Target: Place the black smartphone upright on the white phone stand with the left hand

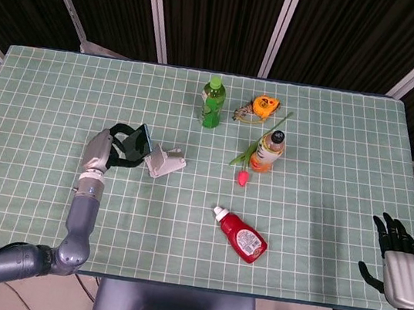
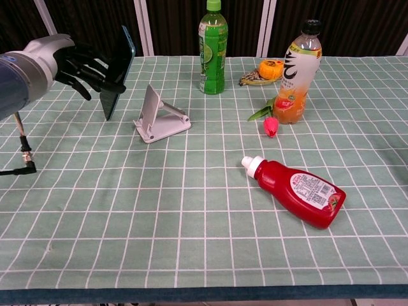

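Note:
My left hand [image 1: 110,149] [image 2: 75,62] holds the black smartphone [image 1: 140,143] [image 2: 118,72] in the air, nearly on edge, just left of the white phone stand [image 1: 162,161] [image 2: 158,116]. The stand sits on the green checked mat with its back plate tilted up; phone and stand are apart. Near the table's front right corner my right hand [image 1: 398,261] hovers with fingers spread, holding nothing.
Behind the stand are a green bottle [image 1: 212,103] [image 2: 213,46], an orange tape measure [image 1: 262,105] [image 2: 268,69] and an orange drink bottle [image 1: 269,151] [image 2: 298,72]. A pink tulip [image 1: 242,173] [image 2: 270,122] and a red ketchup bottle [image 1: 244,237] [image 2: 297,191] lie further forward.

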